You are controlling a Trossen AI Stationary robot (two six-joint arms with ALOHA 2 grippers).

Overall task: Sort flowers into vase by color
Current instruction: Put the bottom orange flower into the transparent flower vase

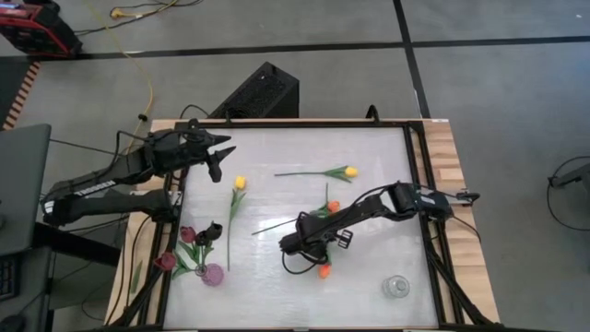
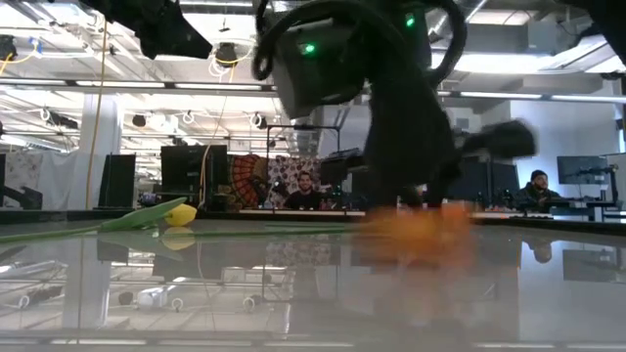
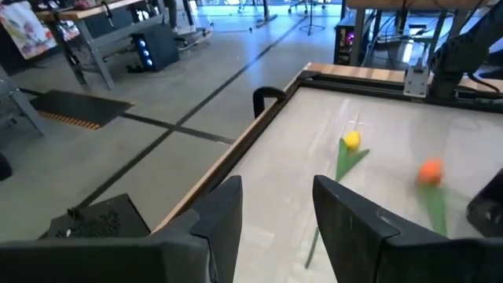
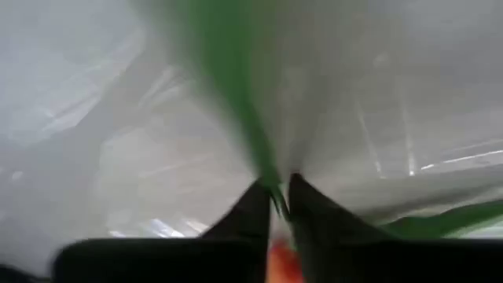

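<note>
White table [image 1: 369, 277], right gripper [image 4: 277, 196] seemingly pinching tulip stem [image 4: 228, 94]

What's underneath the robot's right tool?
Under the right tool lies a green tulip stem, pinched between its fingers, on the white table. An orange tulip head peeks out beside the arm. The arm hides the rest of the stem.

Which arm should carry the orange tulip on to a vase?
The right. Its gripper is already shut on an orange tulip's stem at mid-table, while the left gripper hovers open near the table's far left corner.
</note>
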